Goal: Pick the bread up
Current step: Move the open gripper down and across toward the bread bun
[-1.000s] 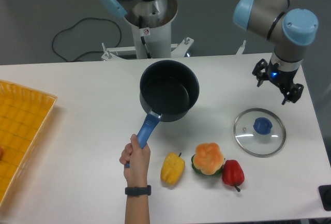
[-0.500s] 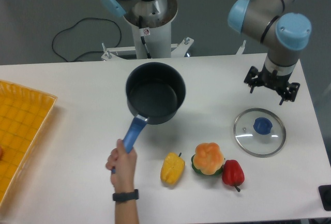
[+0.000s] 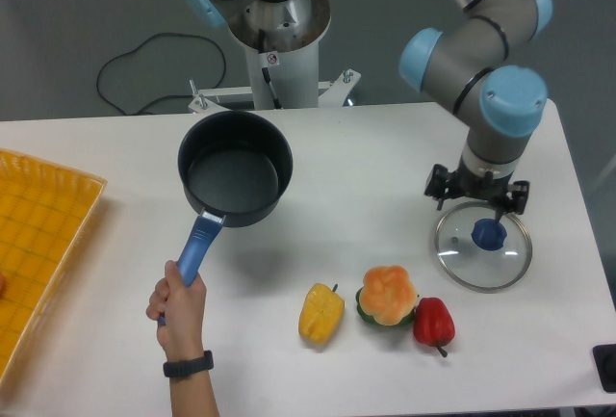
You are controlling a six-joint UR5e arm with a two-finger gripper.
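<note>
The bread is a puffy orange-tan lump with a dark green rim, lying on the white table near the front. A yellow bell pepper lies to its left and a red bell pepper touches its right side. My gripper hangs above the table, up and to the right of the bread, over the far edge of a glass lid. Its fingers point down and stand apart, with nothing between them.
A person's hand holds a dark pot by its blue handle at the left of centre. A yellow tray sits at the left edge. A second robot base stands at the back.
My gripper has moved left and toward the front, from the right edge to over the lid's far rim. The hand has slid the pot to the left.
</note>
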